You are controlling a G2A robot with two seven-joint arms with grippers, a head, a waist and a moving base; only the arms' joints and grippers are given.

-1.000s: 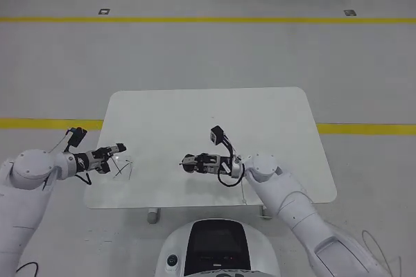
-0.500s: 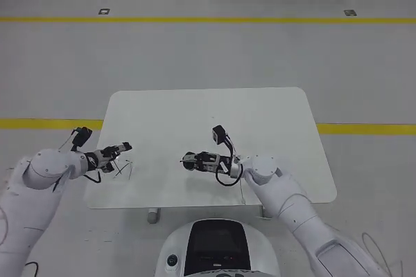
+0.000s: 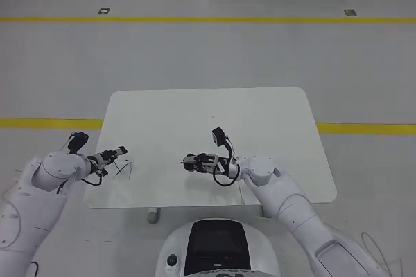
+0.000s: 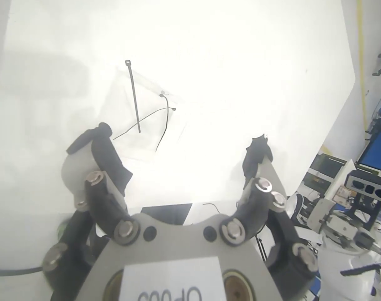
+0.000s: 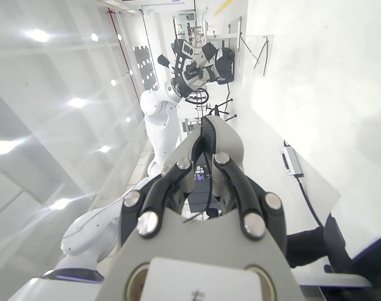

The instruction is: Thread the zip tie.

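Left hand (image 4: 179, 136) spread wide, low over the near-left tabletop (image 3: 263, 118), just short of three loose zip ties (image 4: 133, 95) that lie crossed over one another. Right hand (image 5: 207, 122) pinched shut at near centre, seemingly on a thin black zip tie (image 3: 182, 164). Risk, as I judge it: a closing grab snags the crossed ties together, or a flat strip skids off the pads.

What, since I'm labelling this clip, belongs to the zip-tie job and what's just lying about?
Job: right gripper, shut on what looks like the held zip tie; open left gripper; loose zip ties near it.
Lying about: clear plastic sheet under those ties; grey box with cable.
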